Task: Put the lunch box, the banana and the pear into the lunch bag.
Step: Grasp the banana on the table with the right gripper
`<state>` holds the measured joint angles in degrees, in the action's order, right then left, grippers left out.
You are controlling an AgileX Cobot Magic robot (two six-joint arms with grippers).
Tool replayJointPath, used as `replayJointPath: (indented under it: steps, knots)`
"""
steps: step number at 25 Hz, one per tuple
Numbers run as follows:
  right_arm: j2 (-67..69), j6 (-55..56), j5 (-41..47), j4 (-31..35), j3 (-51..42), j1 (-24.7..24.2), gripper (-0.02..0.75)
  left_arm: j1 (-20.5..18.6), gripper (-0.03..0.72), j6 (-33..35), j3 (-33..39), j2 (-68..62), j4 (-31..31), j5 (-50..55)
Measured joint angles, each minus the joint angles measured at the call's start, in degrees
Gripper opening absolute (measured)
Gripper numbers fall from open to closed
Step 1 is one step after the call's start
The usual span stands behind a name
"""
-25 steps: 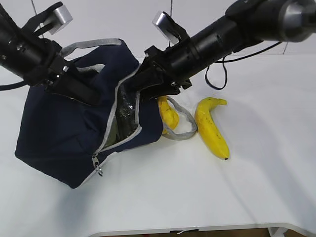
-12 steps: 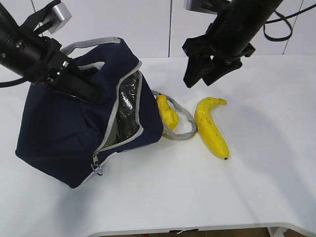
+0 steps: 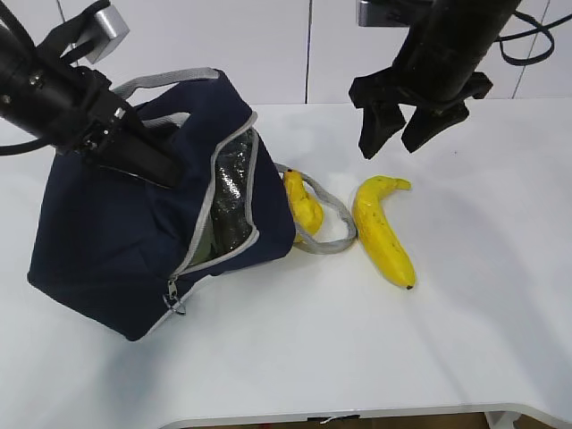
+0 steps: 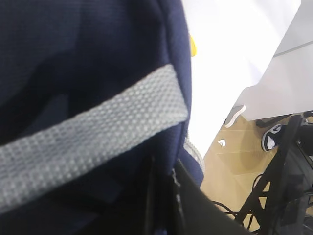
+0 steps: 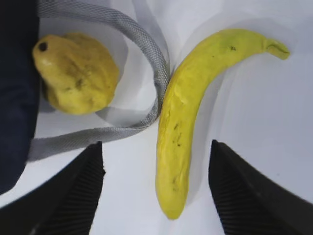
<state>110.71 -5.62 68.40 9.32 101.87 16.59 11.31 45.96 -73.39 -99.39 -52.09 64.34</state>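
1. Two black arms work over a white surface (image 3: 465, 295), one on each side of a navy-blue lunch bag (image 3: 116, 250).
2. That lunch bag sits tipped on the left part of the surface, its grey zipper opening (image 3: 223, 210) gaping toward the right and showing silver foil lining inside.
3. Something pale green shows low in the opening; I cannot tell whether it is the lunch box.
4. Left fingers (image 3: 147, 161) press against the upper side of the bag, closed tight; the left wrist view shows blue fabric and a grey webbing handle (image 4: 88, 139) right up against them, so I cannot tell whether they pinch any cloth.
5. Right fingers (image 3: 399, 136) hang in the air above the fruit, spread wide with nothing between them.
6. In the right wrist view their two dark tips (image 5: 78, 191) frame the lower end of the banana (image 5: 190, 117) from above.
7. On the surface the banana lies to the right of the bag, stem end pointing away.
8. Between banana and bag, the yellow pear (image 3: 302, 204) rests just beside the bag's side, inside the loop of a grey handle strap (image 3: 332, 223) lying flat.
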Motion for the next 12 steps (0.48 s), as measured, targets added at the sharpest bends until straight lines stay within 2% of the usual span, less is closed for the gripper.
replayJointPath:
  steps: [4, 12]
  knots:
    - [2.51, 0.97, -1.97, -0.19, 0.00, 0.00, 0.546, 0.00, -0.010, -0.10, 0.00, 0.00, 0.00, 0.27]
    - [9.04, 2.43, -5.21, -0.45, 0.00, 0.00, 0.552, 0.00, -0.010, -0.22, 0.00, 0.00, 0.00, 0.60]
